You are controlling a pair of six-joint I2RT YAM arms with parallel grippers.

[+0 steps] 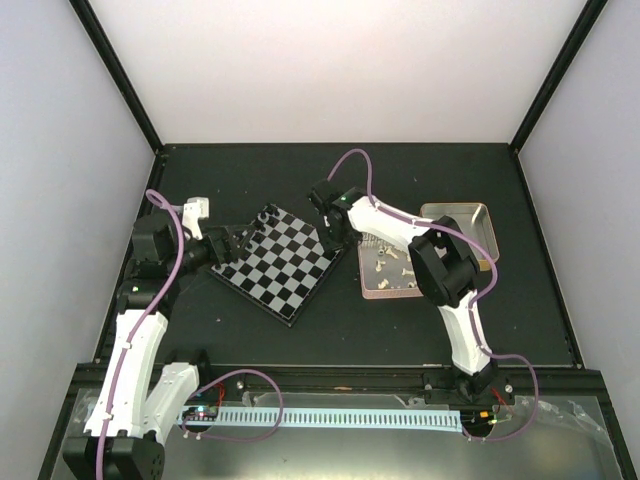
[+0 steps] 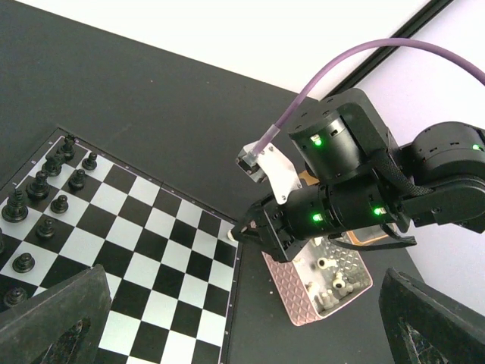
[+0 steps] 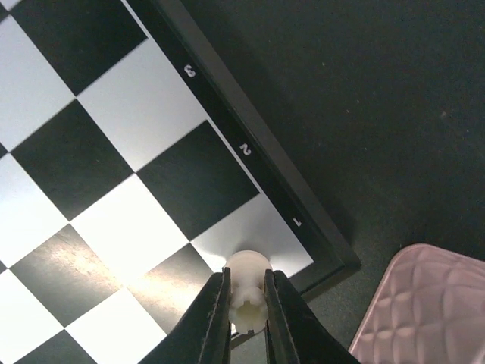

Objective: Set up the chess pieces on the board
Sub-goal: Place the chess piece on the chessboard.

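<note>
Partly done — right gripper (image 3: 246, 307) pinches a cream-white rook (image 3: 247, 277) over the black-and-silver chessboard (image 3: 114, 121) corner; left gripper (image 1: 232, 245) gapes empty

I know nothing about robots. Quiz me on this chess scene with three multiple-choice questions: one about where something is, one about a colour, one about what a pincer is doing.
1. Where does the pink tin lie relative to the board?
A) on top of it
B) under it
C) beside it, on the table

2. What colour is the chess piece in the right pincer?
A) cream-white
B) black
C) red

3. How is the left pincer?
A) shut tight on nothing
B) open and empty
C) shut on the pink tin

Answers:
1 C: the tin lies just off the board's corner.
2 A: the pale piece shows between the fingers, at the board's corner square.
3 B: its fingers stand wide apart with nothing between them.
</note>
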